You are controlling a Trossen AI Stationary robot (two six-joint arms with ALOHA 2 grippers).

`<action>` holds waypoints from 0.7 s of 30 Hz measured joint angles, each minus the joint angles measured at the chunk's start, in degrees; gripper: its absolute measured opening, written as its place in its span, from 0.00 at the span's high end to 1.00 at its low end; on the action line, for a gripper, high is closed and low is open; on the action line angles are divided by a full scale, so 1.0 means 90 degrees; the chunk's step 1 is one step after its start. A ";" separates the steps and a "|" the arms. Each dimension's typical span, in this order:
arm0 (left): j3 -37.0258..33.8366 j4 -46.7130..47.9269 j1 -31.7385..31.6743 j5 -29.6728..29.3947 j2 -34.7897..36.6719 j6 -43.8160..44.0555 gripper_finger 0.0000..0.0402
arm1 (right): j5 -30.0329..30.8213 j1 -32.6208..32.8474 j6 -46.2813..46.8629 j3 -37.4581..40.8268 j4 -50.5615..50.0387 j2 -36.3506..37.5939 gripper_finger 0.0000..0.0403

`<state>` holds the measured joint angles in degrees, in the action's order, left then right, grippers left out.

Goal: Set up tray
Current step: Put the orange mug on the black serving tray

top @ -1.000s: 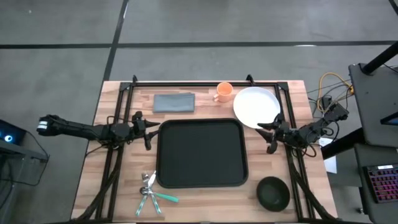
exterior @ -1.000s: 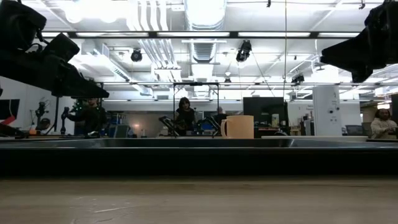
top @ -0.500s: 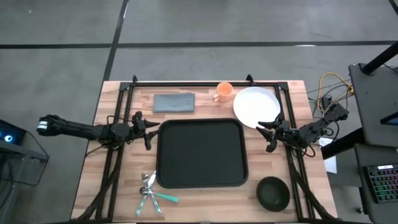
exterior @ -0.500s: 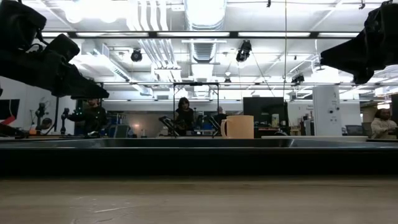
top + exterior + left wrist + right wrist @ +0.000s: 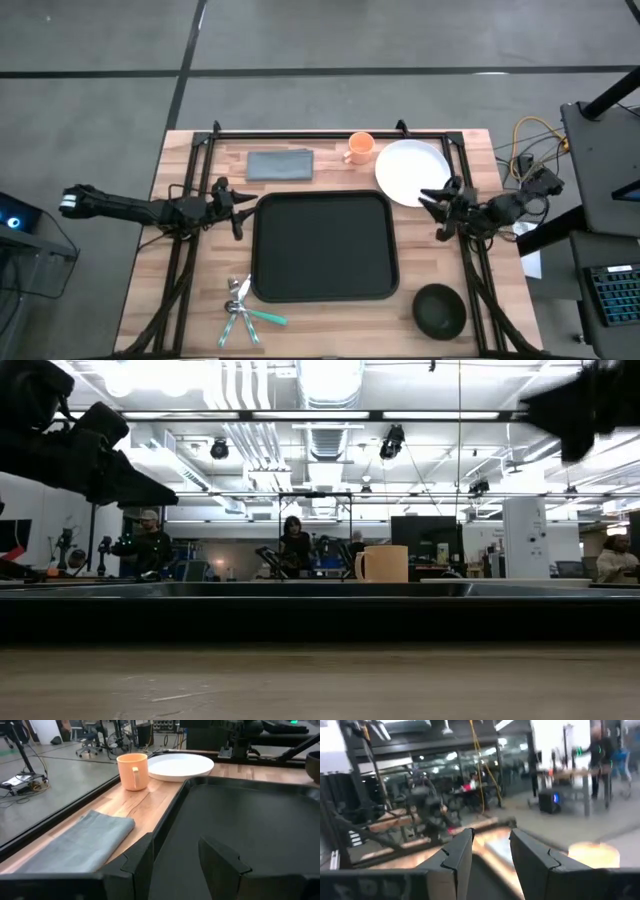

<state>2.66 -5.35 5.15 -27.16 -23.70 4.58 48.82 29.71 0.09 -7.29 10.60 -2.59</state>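
The black tray (image 5: 322, 245) lies flat in the middle of the table. My left gripper (image 5: 238, 210) hovers at the tray's left rim (image 5: 170, 815), pointing toward the table's right edge. It is open, with nothing between its fingers (image 5: 142, 865). My right gripper (image 5: 431, 213) hangs in the air off the tray's right rim, beside the near edge of the white plate (image 5: 412, 170). It points toward the table's left edge, open and empty (image 5: 492, 852). In the low view both grippers (image 5: 140, 485) (image 5: 565, 410) stand well above the tray (image 5: 320, 605).
An orange cup (image 5: 358, 148) and a folded grey cloth (image 5: 280, 165) sit along the far edge. A dark bowl (image 5: 440, 310) stands at the near right, and cutlery (image 5: 243, 310) lies at the near left. People show in the room beyond the table.
My right gripper has risen and tipped its fingers upward, drawing back a little toward the table's right edge; its own view now looks out over the room. Nothing on the table has moved.
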 joint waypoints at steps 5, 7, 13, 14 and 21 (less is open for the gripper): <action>0.0000 0.0027 0.0002 0.0000 0.0000 0.0000 0.66 | -0.0152 -0.0399 -0.1119 -0.1644 -0.0611 -0.0719 0.69; 0.0000 0.0027 0.0002 0.0000 0.0000 0.0002 0.66 | -0.0149 -0.0550 -0.1388 -0.2426 -0.1095 -0.1193 0.69; 0.0000 0.0025 0.0000 0.0000 0.0000 0.0002 0.66 | 0.0150 -0.1268 -0.2012 -0.4765 -0.2905 -0.2915 0.69; 0.0000 0.0025 0.0001 0.0000 0.0000 0.0002 0.66 | 0.0341 -0.1468 -0.1988 -0.5139 -0.3335 -0.3209 0.68; -0.0010 0.0037 0.0002 0.0000 0.0000 0.0049 0.66 | -0.0750 -0.3707 -0.0923 -0.6928 -0.5976 -0.4738 0.60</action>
<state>2.57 -5.02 5.17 -27.16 -23.70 5.02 42.07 -3.66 -8.21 -69.64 -43.19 -45.23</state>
